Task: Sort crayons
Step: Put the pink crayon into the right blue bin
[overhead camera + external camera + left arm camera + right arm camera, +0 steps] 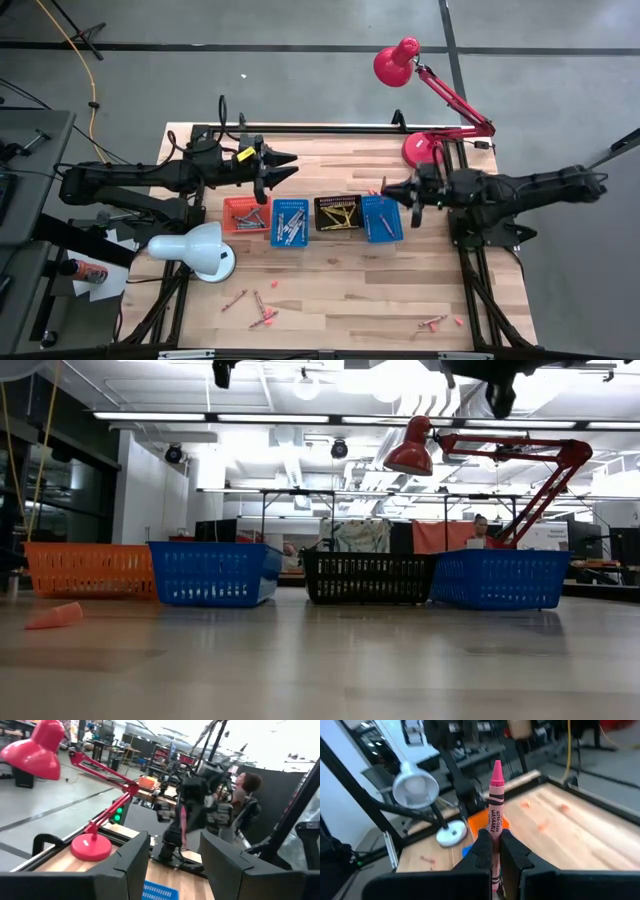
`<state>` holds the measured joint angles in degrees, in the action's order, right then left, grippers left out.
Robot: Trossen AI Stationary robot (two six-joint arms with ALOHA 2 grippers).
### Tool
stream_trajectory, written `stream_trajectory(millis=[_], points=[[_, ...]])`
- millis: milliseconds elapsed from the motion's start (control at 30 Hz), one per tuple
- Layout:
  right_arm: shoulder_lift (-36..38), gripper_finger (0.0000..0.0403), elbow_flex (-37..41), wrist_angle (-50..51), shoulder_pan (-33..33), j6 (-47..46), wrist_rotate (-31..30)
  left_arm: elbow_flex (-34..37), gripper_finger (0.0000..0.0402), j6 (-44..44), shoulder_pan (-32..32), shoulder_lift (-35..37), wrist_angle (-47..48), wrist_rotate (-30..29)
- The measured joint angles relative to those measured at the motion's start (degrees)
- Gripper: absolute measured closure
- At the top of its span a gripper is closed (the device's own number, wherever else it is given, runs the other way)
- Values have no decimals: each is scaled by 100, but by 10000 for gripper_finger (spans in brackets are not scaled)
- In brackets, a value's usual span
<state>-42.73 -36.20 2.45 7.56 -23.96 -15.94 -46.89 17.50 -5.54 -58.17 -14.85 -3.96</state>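
Note:
My right gripper (386, 190) hangs above the right blue basket's (381, 218) far edge, shut on a pink crayon (495, 805) with a black-printed label. My left gripper (286, 171) is open with nothing between its fingers, raised over the table beyond the orange basket (243, 213). An orange, a blue (289, 222), a black (338, 212) and a second blue basket stand in a row at mid table, each holding crayons. Loose crayons (262, 310) lie on the wood near the front edge, some more (435, 322) at the front right. My right gripper pinches the pink crayon at its lower half (493, 837) between its two fingers. The fingers reach out about level from the table's right, across the crayon. The crayon stands about upright, its pointed tip (497, 766) up, lifted clear of table and baskets.
A white desk lamp (195, 250) stands at the front left of the table, a red lamp's base (424, 148) at the far right with its head (396, 62) beyond the far edge. A pink crayon bit (55, 616) lies in front of the orange basket. A person (245, 795) sits beyond the table.

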Motion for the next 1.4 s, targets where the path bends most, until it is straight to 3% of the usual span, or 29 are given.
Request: stream_trajectory(millis=[200, 400, 533, 800, 1133, 1400], points=[[117, 403, 6, -415, -730, 253, 996, 0, 241, 41, 2, 0, -10, 24], [64, 403, 6, -310, -881, 228, 1169, 0, 241, 41, 2, 0, -9, 24], [-110, 403, 6, 297, -881, -61, 1205, 0, 241, 41, 2, 0, -4, 22], [-1169, 403, 11, 2181, -881, -1546, 1148, 0, 241, 38, 2, 0, -2, 20], [-2797, 393, 11, 2306, -881, -3880, 1297, 0, 241, 35, 2, 0, 23, 8], [-3155, 389, 11, 2263, -866, -4667, 1501, 0, 241, 33, 2, 0, 50, 8]])
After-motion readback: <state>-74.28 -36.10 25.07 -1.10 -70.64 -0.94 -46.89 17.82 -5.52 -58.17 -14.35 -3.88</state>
